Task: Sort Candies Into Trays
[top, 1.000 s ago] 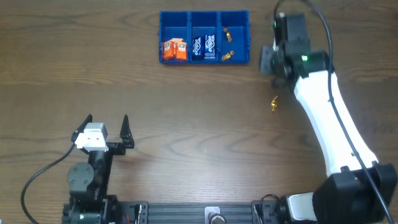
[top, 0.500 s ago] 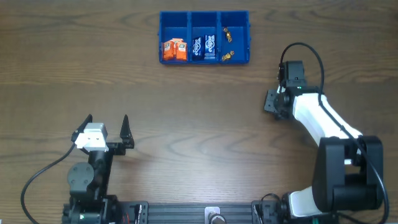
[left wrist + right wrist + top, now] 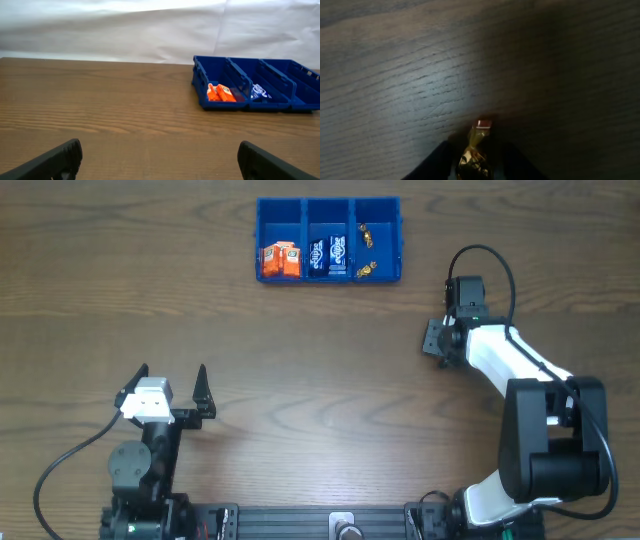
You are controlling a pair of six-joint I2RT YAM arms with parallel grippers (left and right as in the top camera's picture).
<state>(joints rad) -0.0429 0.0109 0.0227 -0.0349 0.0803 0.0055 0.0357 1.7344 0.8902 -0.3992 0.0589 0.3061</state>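
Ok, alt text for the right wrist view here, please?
A gold-wrapped candy sits at the tip of the right claw, close over the wood-grain table. Shadow darkens the wood around the candy.

Blue three-bin tray (image 3: pixel 328 279): orange candies (image 3: pixel 280 260) left, blue candies (image 3: pixel 328 257) middle, gold candies (image 3: pixel 366 269) right. Gold-wrapped candy (image 3: pixel 476 152) on table (image 3: pixel 395 65).

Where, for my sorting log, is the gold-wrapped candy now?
The gold-wrapped candy lies on the wooden table at the right tool, below and right of the blue three-compartment tray in the top view.
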